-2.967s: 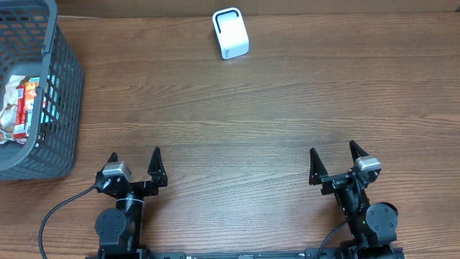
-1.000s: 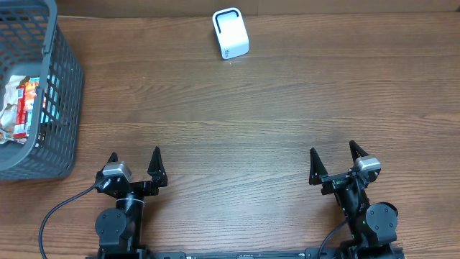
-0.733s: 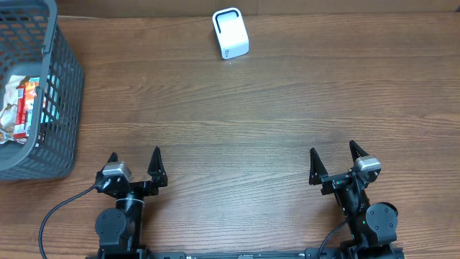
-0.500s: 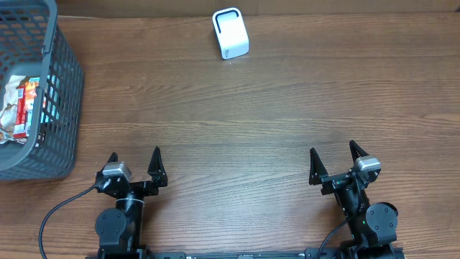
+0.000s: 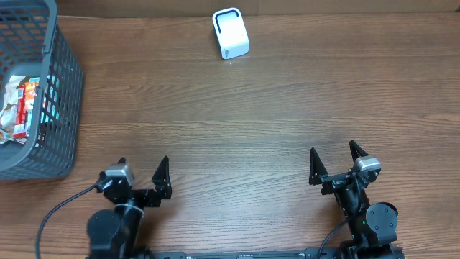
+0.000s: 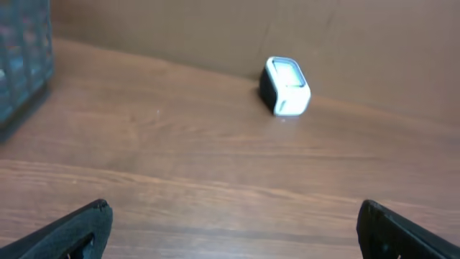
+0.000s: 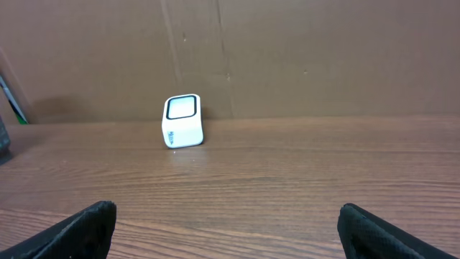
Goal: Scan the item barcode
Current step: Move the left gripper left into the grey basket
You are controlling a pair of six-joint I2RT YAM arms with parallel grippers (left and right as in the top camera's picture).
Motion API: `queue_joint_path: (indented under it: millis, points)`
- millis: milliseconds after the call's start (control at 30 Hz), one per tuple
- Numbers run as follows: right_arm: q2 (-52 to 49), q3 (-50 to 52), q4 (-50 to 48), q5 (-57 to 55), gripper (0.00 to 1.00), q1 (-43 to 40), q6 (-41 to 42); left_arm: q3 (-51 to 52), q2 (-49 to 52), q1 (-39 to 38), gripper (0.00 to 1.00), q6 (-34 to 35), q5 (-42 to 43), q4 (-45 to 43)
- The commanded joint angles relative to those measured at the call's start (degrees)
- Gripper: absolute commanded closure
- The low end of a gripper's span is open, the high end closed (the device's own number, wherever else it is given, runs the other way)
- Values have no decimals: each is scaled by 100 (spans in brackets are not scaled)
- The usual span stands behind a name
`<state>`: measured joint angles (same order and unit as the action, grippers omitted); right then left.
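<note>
I read the left gripper (image 5: 142, 171) as spread wide and empty, high above the near edge of the table (image 5: 251, 122). The right gripper (image 5: 332, 160) is likewise spread and empty. The red-and-white packet (image 5: 26, 108) lies inside the grey basket (image 5: 63, 108), far left. The white scanner (image 5: 230, 33) stands at the far edge.

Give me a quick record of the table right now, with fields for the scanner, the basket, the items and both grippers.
scanner: white, upright, far side of the table, near the middle
basket: grey, far left corner
snack packets: inside the basket, none picked up
left gripper: open, empty, near edge
right gripper: open, empty, near edge
</note>
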<state>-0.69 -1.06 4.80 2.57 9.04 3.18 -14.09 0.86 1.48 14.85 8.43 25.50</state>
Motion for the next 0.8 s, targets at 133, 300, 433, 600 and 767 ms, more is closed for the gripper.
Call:
queue_joint_path:
  millis: [133,300,433,600,767]
  points:
    - [52,61,-13,-35,0,-17,-20,-2507,748,-15,0,-96,170,1810]
    - [52,61,-13,-35,0,-17,-20,-4177,1947,-17,0,-448,195,3056]
    - [52,61,-13,-35,0,-17,-20,-5707,3239,-17,0,-1049,433,4144]
    - [52,61,-13,-35,0,-17,-20,-8024,5252,-17,0,-1683,450,6008]
    - [52,61,-13,-35,0,-17,-20,-9447,6749,-17,0,-1735,516,6463]
